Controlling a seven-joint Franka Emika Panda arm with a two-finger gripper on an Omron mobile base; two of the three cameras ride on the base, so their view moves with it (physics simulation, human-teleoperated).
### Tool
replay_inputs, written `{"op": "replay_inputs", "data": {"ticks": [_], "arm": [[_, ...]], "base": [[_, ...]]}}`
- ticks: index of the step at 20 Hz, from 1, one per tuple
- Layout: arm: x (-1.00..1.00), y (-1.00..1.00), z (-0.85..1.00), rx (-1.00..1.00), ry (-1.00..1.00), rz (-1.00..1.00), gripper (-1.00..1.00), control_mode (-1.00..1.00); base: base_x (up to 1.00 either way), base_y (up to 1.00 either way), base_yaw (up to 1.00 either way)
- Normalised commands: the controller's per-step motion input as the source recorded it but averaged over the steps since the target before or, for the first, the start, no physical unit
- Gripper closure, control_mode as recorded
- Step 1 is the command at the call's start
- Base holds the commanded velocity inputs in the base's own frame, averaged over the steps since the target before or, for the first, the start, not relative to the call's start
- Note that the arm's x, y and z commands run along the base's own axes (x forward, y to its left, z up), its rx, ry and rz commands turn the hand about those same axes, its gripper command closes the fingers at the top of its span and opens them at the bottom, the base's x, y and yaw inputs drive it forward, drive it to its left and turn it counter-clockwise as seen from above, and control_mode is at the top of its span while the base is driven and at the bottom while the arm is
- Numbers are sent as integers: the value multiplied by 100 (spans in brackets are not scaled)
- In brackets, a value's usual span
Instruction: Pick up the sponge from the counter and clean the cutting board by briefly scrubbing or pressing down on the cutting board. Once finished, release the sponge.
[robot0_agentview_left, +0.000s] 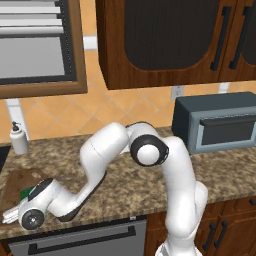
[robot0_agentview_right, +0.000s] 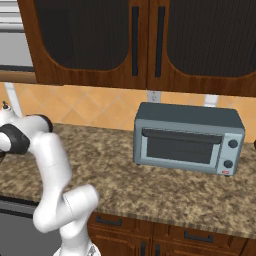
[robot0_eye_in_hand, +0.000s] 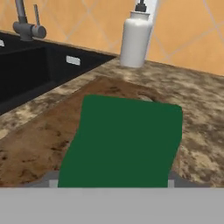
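As the sponge (robot0_eye_in_hand: 124, 144) lay lengthwise between the wide-set fingers (robot0_eye_in_hand: 111, 183), seemingly held, it rested on the board (robot0_eye_in_hand: 39, 144).

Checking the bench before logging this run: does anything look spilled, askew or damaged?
Nothing stands out. The sponge lies flat over the stained cutting board, soap bottle upright by the sink, toaster oven square on the counter.

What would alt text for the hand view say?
A dark green flat rectangular sponge fills the foreground, lying over a stained brown wooden cutting board on a speckled granite counter. Behind stand a white soap bottle and a black sink.
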Motion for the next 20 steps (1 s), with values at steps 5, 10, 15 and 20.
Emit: {"op": "replay_inputs", "data": {"ticks": [5,10,15,20], "arm": [[69,16,-74,0,0,0,100,-100],[54,11,-84,-5,-14,0,100,-100],[47,0,-81,0,-28,0,100,-100],[81,-20,-63,1,-8,0,100,-100]], "base": [[0,0,0],[0,0,0],[0,0,0],[0,0,0]]}}
